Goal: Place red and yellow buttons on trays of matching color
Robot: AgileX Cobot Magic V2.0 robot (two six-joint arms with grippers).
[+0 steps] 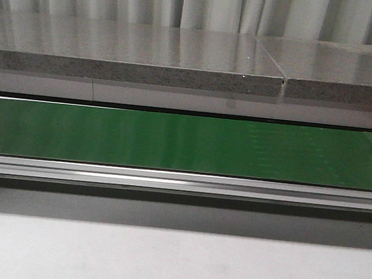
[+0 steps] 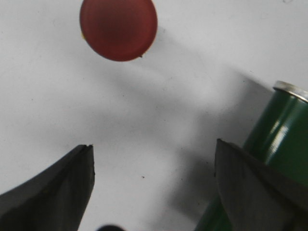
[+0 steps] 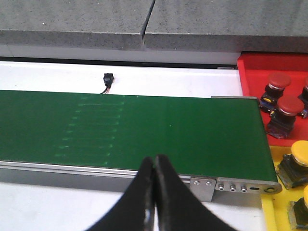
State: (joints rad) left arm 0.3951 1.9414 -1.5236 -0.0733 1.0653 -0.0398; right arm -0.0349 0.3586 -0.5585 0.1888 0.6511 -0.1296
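Green conveyor belt (image 1: 185, 143) spanning the full width of the front view, edged on the near side by an aluminium rail (image 1: 181, 182). Behind it, grey speckled slabs (image 1: 135, 54) meeting at a seam, pale curtain (image 1: 200, 4) beyond. Small black connector, possibly a sensor (image 3: 108, 79), on the white surface (image 3: 168, 82) between belt and slabs.

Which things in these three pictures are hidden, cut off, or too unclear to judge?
- Red tray, right wrist view: cut off by the picture's edge, so its button count is unknown.
- Yellow tray, right wrist view: also cut off at the edge and corner.
- Red button, left wrist view: blurred, its base hidden beneath the cap.
- Green roller, left wrist view: partly behind a finger of the left hand.
- Front view: shows neither hand, and only a bit of the red tray at the right edge, beyond the green belt.
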